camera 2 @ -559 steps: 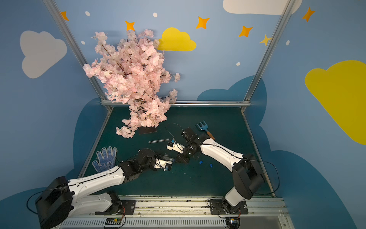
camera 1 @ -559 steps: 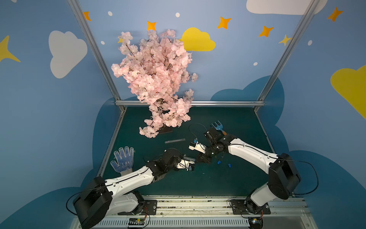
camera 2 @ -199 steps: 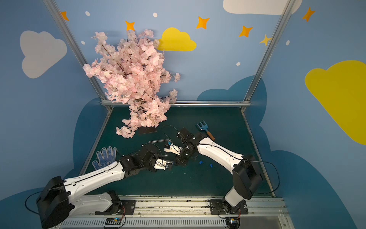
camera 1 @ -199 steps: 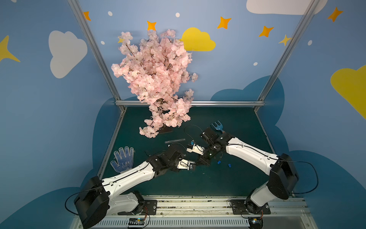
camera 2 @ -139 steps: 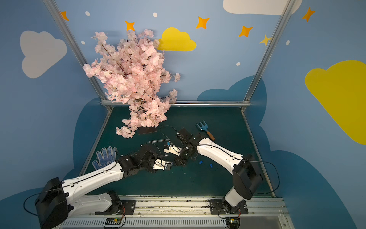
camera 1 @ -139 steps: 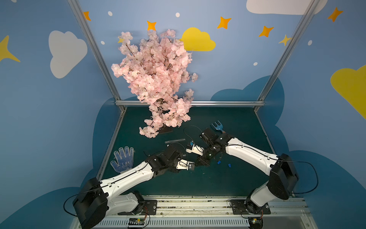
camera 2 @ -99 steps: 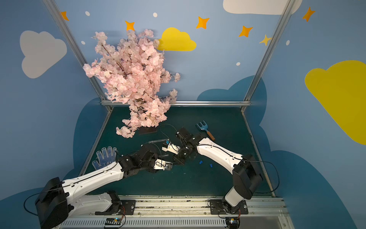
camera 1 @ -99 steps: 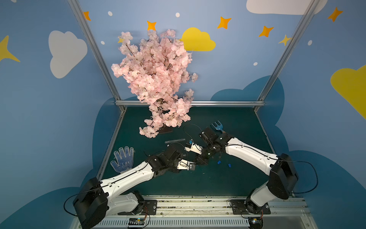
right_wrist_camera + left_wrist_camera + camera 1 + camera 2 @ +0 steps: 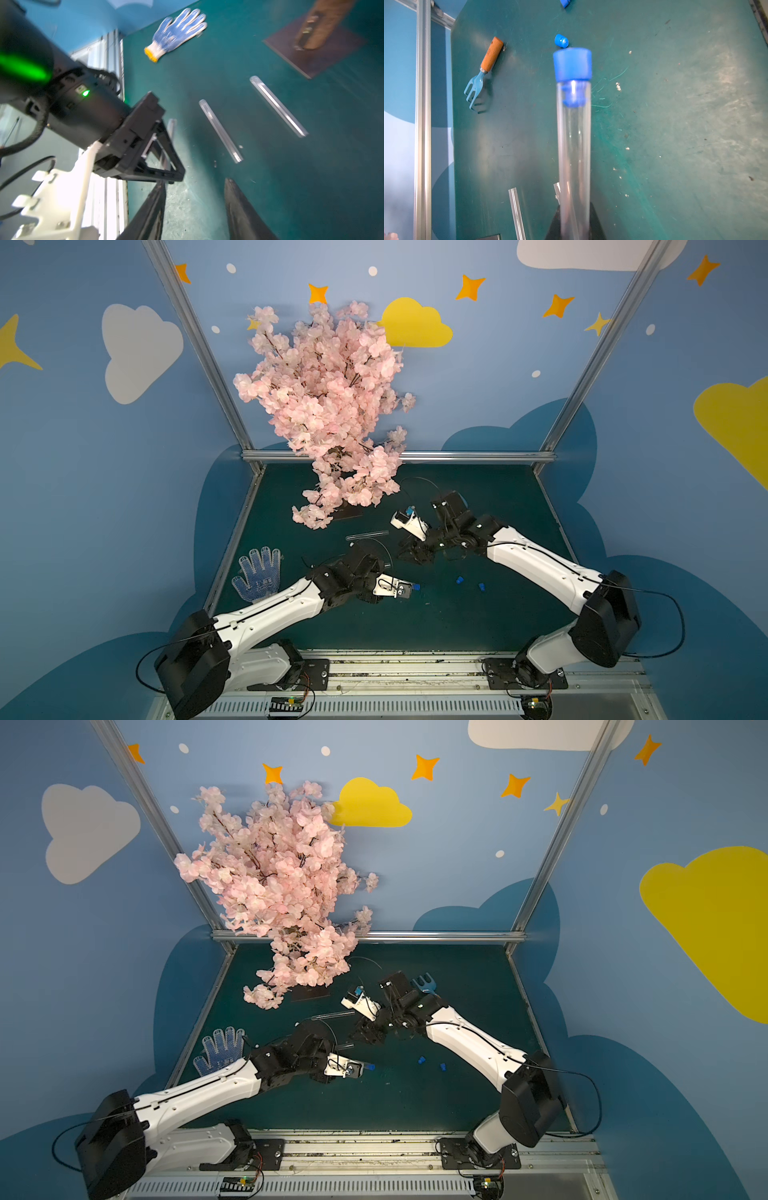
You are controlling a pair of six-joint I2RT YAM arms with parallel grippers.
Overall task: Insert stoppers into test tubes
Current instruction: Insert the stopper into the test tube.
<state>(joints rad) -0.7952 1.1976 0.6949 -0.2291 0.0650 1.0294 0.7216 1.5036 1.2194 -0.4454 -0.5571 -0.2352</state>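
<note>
We noted left claw (image 9: pixel 574 216) clenched on slim clear test tube (image 9: pixel 574 145), bright-blue stopper (image 9: pixel 572 65) seated; right claw (image 9: pixel 196 187) released, best withdrawn straight.

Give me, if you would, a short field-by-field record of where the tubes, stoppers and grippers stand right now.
left gripper: shut on the capped tube
capped tube: blue stopper seated in its mouth
right gripper: open, empty
open tubes: two, lying apart on the mat, unstoppered
loose stoppers: two, on the mat
progress: one tube of three stoppered
other items: garden fork, glove, blossom tree
</note>
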